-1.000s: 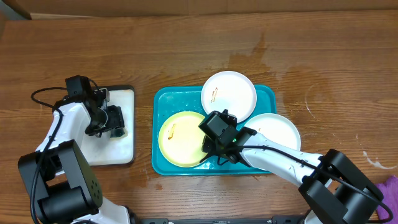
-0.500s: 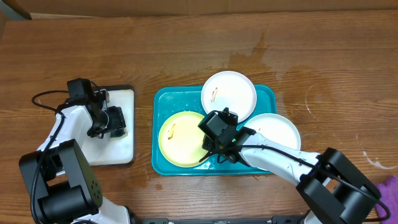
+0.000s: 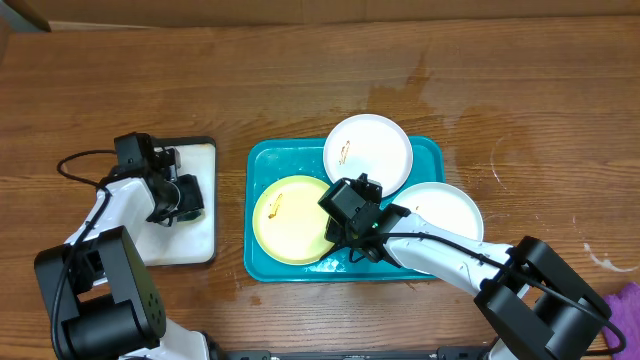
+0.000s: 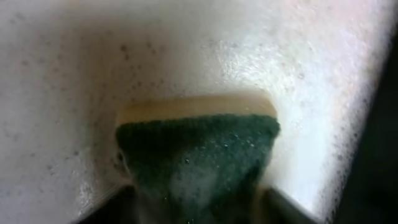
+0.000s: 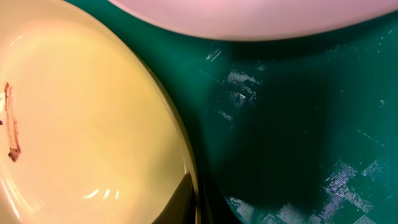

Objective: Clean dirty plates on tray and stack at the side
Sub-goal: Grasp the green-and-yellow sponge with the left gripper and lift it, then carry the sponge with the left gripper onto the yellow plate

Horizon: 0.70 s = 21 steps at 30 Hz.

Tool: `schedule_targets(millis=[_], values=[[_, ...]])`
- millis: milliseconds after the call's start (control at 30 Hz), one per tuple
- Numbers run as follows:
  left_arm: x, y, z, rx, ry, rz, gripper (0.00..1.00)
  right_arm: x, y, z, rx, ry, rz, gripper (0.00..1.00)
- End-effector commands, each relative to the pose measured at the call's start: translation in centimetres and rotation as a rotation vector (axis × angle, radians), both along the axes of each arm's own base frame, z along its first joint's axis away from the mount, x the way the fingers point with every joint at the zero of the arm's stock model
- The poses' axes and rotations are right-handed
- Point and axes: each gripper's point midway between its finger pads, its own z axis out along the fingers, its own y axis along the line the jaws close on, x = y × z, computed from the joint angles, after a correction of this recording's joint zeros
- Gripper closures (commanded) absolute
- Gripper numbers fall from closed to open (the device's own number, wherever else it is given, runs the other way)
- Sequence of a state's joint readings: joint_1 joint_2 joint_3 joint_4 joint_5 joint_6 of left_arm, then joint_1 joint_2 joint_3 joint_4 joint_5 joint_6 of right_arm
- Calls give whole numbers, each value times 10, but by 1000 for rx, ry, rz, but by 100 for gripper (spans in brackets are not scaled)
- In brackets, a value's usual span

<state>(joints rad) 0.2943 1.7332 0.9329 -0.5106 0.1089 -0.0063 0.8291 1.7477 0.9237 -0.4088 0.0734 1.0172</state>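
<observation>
A: Where are the plates?

B: All three sit on the tray [image 3: 275, 160], in the middle of the table [image 3: 300, 80]. The yellow plate [image 3: 285, 218] lies at 8 o'clock on the tray. The top white plate [image 3: 368, 150] is at 1 o'clock, and its far edge pokes out over the rim. The right white plate [image 3: 445, 208] is at 4 o'clock and hangs out over the right rim.

A: Are they dirty?

B: The yellow plate has a small orange smear [image 3: 277, 208] near 10 o'clock on it. The top white plate has one too, at its 9 o'clock.

A: What is my right gripper doing?

B: Your right gripper [image 3: 337, 235] is at the yellow plate's rim, at about 4 o'clock on that plate. Its jaws are closed tight on the rim. In the wrist view the rim runs straight down to the fingers, with the teal floor of the tray just beside it.

A: And my left one?

B: Your left gripper [image 3: 185, 195] is over the white tray [image 3: 195, 240], which sits at 9 o'clock from the teal one. A green and yellow sponge [image 4: 198, 155] lies there on wet, foamy white. The jaws stand one on each side of the sponge, very close. I can't tell if they squeeze it or not.

A: Anything else?

B: A bit of purple cloth [image 3: 630, 300] shows at the table's 4 o'clock corner.
</observation>
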Motion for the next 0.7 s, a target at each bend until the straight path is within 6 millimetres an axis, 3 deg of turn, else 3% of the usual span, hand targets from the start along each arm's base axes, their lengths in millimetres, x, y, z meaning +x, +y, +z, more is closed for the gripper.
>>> schedule_targets(millis=[0, 200, 333, 533, 667], values=[[-3, -7, -3, -21, -4, -7, 66, 2, 2, -1, 2, -1, 0, 96], [13, -3, 25, -10, -38, -16, 96, 8, 10, 21, 2, -60, 106, 96], [24, 1, 65, 5, -87, -17, 96, 11, 14, 37, 13, -100, 149, 96], [30, 3, 132, 51, -207, -42, 96, 6, 7, 36, -17, -81, 170, 96], [28, 2, 159, 74, -278, -43, 96, 8, 10, 38, -33, -112, 242, 96]])
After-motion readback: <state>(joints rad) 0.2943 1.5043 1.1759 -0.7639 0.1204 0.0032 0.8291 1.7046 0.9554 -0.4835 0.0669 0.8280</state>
